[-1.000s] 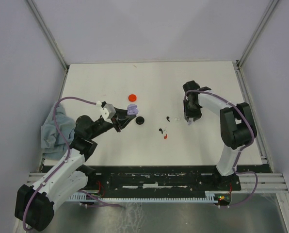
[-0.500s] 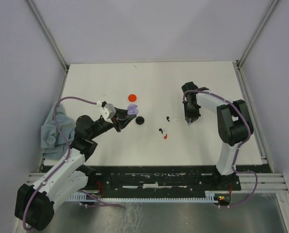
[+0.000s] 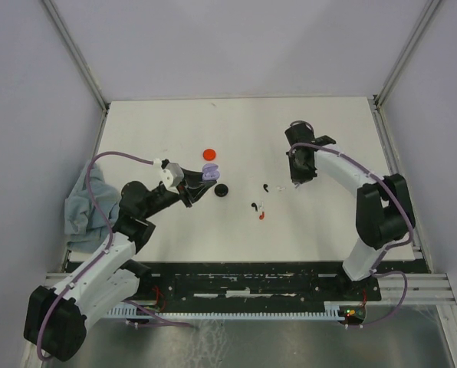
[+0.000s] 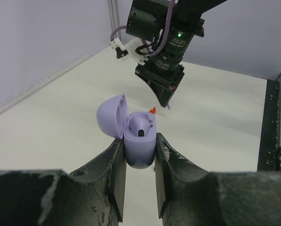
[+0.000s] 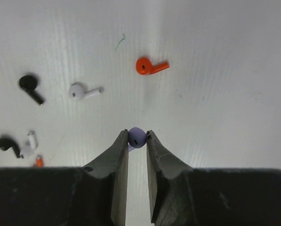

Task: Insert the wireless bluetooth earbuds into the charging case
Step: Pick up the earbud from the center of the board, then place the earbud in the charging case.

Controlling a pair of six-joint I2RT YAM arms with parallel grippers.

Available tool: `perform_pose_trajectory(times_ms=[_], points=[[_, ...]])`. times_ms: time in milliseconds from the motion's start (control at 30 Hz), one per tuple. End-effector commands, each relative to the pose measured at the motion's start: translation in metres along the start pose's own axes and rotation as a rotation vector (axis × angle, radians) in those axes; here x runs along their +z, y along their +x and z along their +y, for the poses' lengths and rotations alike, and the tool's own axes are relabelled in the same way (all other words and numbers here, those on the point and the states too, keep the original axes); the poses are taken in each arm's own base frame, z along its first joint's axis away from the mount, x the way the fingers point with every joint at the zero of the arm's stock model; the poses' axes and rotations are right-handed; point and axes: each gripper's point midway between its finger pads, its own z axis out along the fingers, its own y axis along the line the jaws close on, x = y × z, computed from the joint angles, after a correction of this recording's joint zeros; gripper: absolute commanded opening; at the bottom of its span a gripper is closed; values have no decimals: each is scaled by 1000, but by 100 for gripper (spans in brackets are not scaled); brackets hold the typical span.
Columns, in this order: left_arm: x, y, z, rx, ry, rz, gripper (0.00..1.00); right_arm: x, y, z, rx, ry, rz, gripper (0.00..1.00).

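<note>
My left gripper (image 4: pixel 139 147) is shut on the lavender charging case (image 4: pixel 139 141), holding it above the table with the lid (image 4: pixel 111 115) open. One lavender earbud (image 4: pixel 140 126) sits in the case. In the top view the case (image 3: pixel 208 173) is left of centre. My right gripper (image 5: pixel 137 139) is shut on a second lavender earbud (image 5: pixel 137 137), pinched at the fingertips just above the table. Loose earbuds lie beyond it: red (image 5: pixel 147 66), white (image 5: pixel 81 92) and black (image 5: pixel 29 85). From above, the right gripper (image 3: pixel 295 181) is right of centre.
A red disc (image 3: pixel 209 154) and a black disc (image 3: pixel 222 190) lie near the case. More small earbuds (image 3: pixel 255 207) are scattered mid-table. A grey cloth (image 3: pixel 83 203) is bunched at the left edge. Walls enclose the table on three sides.
The right gripper's jaws have closed on the lavender earbud, and its wrist has shifted slightly toward the far side. The left arm and the case have not moved.
</note>
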Motion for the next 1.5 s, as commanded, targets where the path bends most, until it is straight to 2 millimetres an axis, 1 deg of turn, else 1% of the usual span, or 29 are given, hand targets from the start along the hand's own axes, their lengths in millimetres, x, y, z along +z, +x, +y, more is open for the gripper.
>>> perform_pose_trajectory(times_ms=[0, 67, 233, 367, 400, 467, 667, 800, 900, 1033, 1200, 1300, 1467], points=[[3, -13, -7, -21, 33, -53, 3, -62, -33, 11, -61, -5, -207, 24], [4, -15, -8, -25, 40, -60, 3, -85, -41, 19, -88, -11, -277, 24], [6, -18, -9, -43, 49, -72, 3, -145, -59, 46, -155, -55, -459, 24], [8, -19, -8, -55, 49, -73, 3, -188, -68, 65, -193, -98, -582, 23], [8, -20, -7, -59, 48, -74, 3, -201, -69, 73, -208, -117, -618, 23], [10, -21, -7, -73, 48, -75, 3, -222, -72, 80, -226, -139, -686, 22], [17, -25, -5, -150, 54, -80, 3, -273, -76, 107, -279, -228, -873, 22], [21, -29, -8, -204, 76, -92, 3, -299, -72, 130, -342, -294, -974, 23], [23, -34, -9, -235, 89, -101, 3, -315, -66, 148, -388, -340, -1047, 23], [23, -43, -12, -257, 103, -128, 3, -327, -59, 167, -433, -385, -1111, 23], [23, -47, -15, -273, 115, -133, 3, -332, -47, 189, -503, -426, -1155, 24], [23, -51, -15, -275, 120, -142, 3, -336, -42, 198, -523, -453, -1178, 24], [22, -51, -17, -281, 125, -146, 3, -338, -35, 211, -546, -495, -1187, 24]])
